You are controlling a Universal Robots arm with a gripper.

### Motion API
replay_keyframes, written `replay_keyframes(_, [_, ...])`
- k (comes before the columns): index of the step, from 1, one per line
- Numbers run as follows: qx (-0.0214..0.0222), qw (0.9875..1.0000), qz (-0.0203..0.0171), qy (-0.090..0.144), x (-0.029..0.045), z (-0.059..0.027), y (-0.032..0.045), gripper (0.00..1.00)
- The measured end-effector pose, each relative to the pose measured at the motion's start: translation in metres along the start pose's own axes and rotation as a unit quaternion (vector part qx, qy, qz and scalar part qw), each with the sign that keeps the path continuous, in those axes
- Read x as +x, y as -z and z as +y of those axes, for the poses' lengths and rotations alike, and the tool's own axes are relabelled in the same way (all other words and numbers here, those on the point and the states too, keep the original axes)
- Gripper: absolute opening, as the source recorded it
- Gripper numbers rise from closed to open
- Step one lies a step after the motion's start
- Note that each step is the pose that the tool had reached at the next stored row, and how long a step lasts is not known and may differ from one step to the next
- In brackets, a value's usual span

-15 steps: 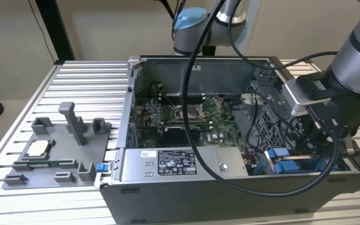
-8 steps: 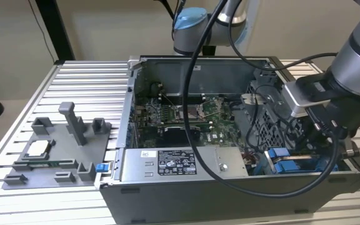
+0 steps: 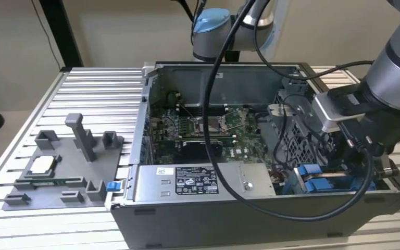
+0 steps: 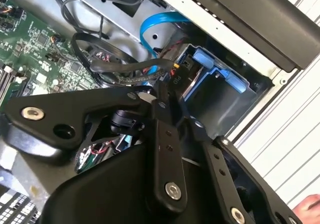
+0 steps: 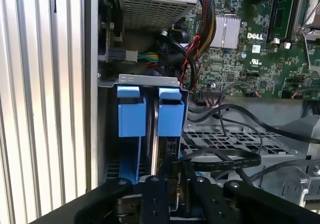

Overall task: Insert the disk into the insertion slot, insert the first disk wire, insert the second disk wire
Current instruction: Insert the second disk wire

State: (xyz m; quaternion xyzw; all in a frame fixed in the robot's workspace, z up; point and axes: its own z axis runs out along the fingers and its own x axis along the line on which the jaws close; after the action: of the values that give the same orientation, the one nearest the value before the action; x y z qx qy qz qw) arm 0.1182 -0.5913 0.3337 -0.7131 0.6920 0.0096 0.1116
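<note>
Down at the lower right of the exterior view, the tool (image 3: 358, 156) sits over the insertion slot (image 3: 325, 179), where the disk (image 5: 159, 134) stands. Can't tell its grip. Loose black cables (image 5: 225, 156) might snag.

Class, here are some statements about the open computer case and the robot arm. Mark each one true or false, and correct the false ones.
1. The gripper is down at the blue-tabbed insertion slot. True.
2. The computer case has its side panel on. False: it is open, with the motherboard showing.
3. A grey fixture tray lies beside the case. True.
4. The power-supply box sits outside the case on the table. False: it is mounted inside the case.
</note>
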Motion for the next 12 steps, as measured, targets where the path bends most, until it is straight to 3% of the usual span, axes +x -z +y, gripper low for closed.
replay_keyframes(2, [0.0002,1.0000,-0.0017,0.000,-0.0001,0.0000,0.0002,1.00])
replay_keyframes(7, [-0.0008,1.0000,-0.0021,-0.001,-0.0003,-0.0004,0.0020,1.00])
replay_keyframes(12, [-0.0041,1.0000,-0.0020,-0.001,-0.0021,-0.0019,0.0125,1.00])
